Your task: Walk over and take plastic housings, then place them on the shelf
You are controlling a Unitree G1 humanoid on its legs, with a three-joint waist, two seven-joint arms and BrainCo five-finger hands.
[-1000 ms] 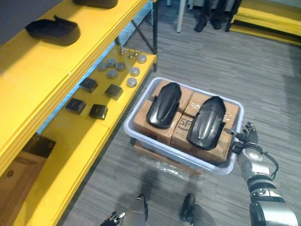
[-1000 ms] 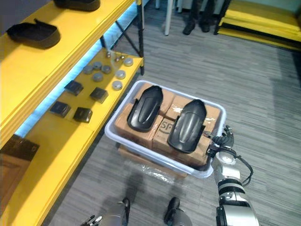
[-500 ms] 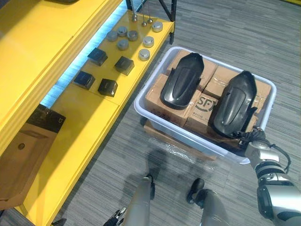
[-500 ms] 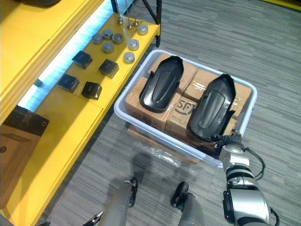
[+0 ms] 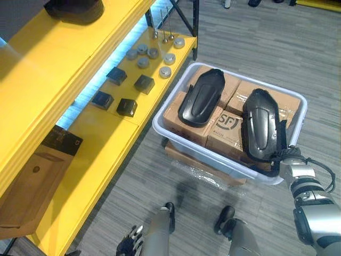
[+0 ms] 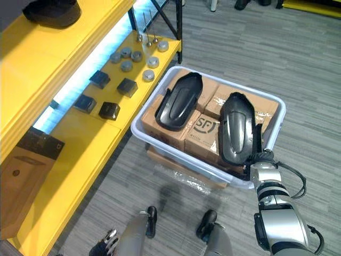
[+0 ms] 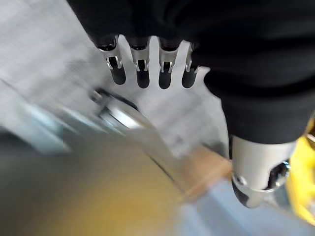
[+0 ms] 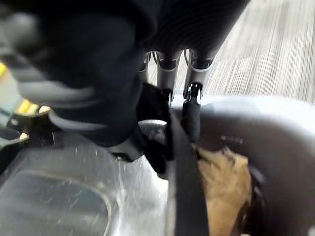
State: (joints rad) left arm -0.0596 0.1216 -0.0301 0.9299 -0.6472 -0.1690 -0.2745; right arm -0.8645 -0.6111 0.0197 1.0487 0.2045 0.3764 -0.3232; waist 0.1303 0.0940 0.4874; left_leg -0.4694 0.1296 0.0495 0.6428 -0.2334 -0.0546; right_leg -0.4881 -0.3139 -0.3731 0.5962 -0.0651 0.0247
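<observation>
Two black housings lie open side up on cardboard boxes (image 5: 178, 121) packed into a pale bin (image 5: 192, 146) on the floor, so they sit high and are easy to reach: the left housing (image 5: 201, 98) and the right housing (image 5: 260, 125). The right hand (image 5: 287, 160) is at the bin's near right corner, at the near end of the right housing. In the right wrist view its fingers (image 8: 192, 115) curl over the housing's thin dark rim with the thumb on the other side, which I read as a pinch on that edge, the handiest part to grab on a smooth curved shell. The left hand (image 5: 130, 246) hangs low by the floor, its fingers (image 7: 142, 76) straight and holding nothing.

Just left of the bin stands the yellow shelf (image 5: 80, 53). A third housing (image 5: 74, 8) sits on its top board, which suggests where these belong. The lower board carries small black blocks (image 5: 127, 106) and grey discs (image 5: 169, 58). Lifting appears to be the step in hand, and the left housing is untouched.
</observation>
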